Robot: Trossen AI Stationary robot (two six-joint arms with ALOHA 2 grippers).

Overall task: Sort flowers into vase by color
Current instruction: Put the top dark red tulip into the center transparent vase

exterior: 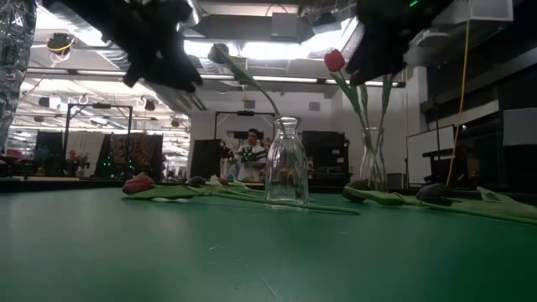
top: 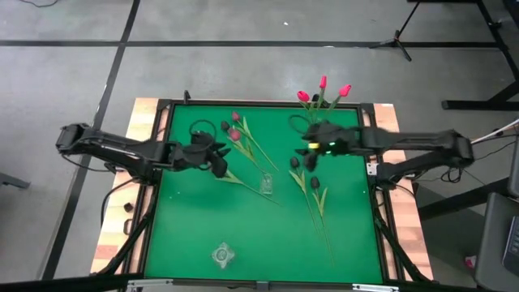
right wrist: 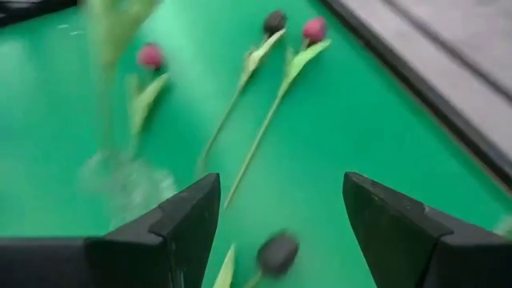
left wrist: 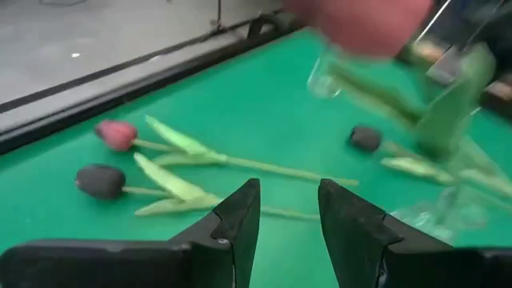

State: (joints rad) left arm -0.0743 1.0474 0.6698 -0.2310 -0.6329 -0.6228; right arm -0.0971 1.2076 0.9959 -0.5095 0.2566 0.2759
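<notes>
Artificial tulips lie on the green table in two groups: one near the far left (top: pixel 237 131), one right of centre (top: pixel 312 182). A clear vase (top: pixel 266 183) stands mid-table with a dusky pink tulip (exterior: pixel 220 54) leaning out of it. A second vase (exterior: pixel 372 159) at the far edge holds bright pink-red tulips (top: pixel 322 91). My left gripper (top: pixel 217 164) hangs open above the table, left of the centre vase, with a pink head (left wrist: pixel 118 134) and a near-black head (left wrist: pixel 100 181) beyond its fingers. My right gripper (top: pixel 309 154) hovers wide open above the right group, over a dark head (right wrist: pixel 278 252).
A third clear vase (top: pixel 223 255) stands near the table's near edge, close to the low camera (exterior: pixel 17 59). A raised dark rim (top: pixel 162 162) frames the green mat. Open green surface lies between the near vase and the flowers. A person (exterior: pixel 250 151) sits in the room beyond.
</notes>
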